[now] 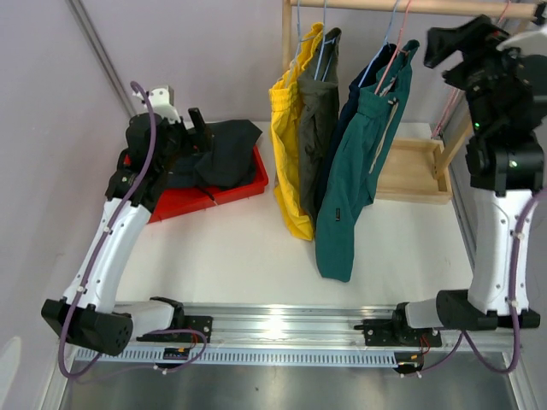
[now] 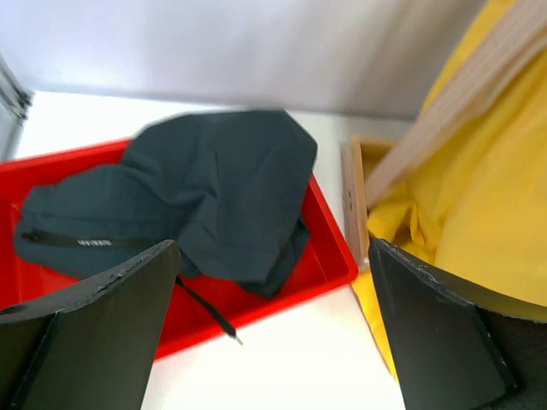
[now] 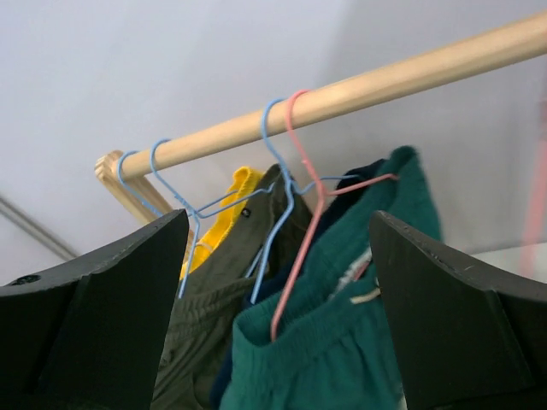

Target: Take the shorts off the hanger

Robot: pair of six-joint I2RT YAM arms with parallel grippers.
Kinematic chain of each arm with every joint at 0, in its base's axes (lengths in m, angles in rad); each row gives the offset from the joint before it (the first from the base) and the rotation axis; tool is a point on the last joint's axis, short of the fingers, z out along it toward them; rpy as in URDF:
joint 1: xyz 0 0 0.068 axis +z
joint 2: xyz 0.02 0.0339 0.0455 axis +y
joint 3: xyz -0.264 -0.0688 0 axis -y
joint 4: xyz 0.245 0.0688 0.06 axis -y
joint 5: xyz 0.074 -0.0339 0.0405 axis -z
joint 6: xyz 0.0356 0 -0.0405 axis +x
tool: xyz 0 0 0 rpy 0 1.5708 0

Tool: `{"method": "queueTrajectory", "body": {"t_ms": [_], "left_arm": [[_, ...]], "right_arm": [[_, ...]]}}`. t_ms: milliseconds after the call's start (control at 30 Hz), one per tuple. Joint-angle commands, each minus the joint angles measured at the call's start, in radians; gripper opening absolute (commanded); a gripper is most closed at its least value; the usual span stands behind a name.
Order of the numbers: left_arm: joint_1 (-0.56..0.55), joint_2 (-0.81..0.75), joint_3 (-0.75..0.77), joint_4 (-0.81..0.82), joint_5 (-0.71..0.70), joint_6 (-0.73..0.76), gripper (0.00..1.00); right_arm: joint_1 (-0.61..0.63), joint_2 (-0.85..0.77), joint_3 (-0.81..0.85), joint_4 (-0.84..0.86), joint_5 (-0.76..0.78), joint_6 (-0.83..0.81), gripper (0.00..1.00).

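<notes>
Hanging from the rod (image 3: 385,81) are four shorts (image 1: 318,128) (yellow, olive, navy, teal); the black pair (image 1: 218,149) lies in the red bin (image 1: 244,188). Both wide open and empty: right gripper (image 3: 278,220) faces the pink hanger (image 3: 301,213), left gripper (image 2: 273,248) hovers over the bin. Fabric looks soft, light, floppy; pinch the teal pair (image 1: 359,171) at its elastic waistband.

Hanging, all plain: yellow shorts (image 1: 289,171), olive-grey shorts (image 1: 318,128), navy shorts (image 1: 350,102), teal shorts (image 1: 355,188). In red bin (image 1: 244,190): black shorts (image 1: 224,147), plain. Pale wood rail (image 3: 385,81) carries blue hangers (image 3: 274,239) and a pink hanger (image 3: 299,256). White table (image 1: 239,256).
</notes>
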Motion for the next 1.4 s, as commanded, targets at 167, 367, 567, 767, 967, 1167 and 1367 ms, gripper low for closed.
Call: {"method": "queueTrajectory", "body": {"t_ms": [167,367,567,767,967,1167,1367], "left_arm": [[-0.001,-0.12,-0.154,0.028,0.109,0.034,0.99],[-0.001,-0.163,-0.206,0.062,0.11,0.037,0.99],[-0.001,-0.164,-0.224,0.085,0.156,0.025,0.99],[-0.001,-0.155,-0.238,0.097,0.159,0.017,0.99],[0.0,-0.157,-0.238,0.1,0.156,0.014,0.99],[0.0,-0.155,-0.246,0.102,0.152,0.012,0.99],[0.002,-0.152,-0.249,0.1,0.149,0.011,0.99]], "right_arm": [[0.148,0.26,0.161,-0.052,0.097,-0.011,0.86],[0.171,0.288,0.168,-0.057,0.187,-0.011,0.85],[0.196,0.28,0.126,-0.051,0.247,-0.034,0.83],[0.197,0.248,0.047,-0.025,0.282,-0.045,0.6],[0.197,0.259,0.024,-0.023,0.284,-0.035,0.58],[0.2,0.272,0.004,-0.006,0.279,-0.031,0.58],[0.205,0.294,-0.006,0.003,0.275,-0.028,0.54]]}}
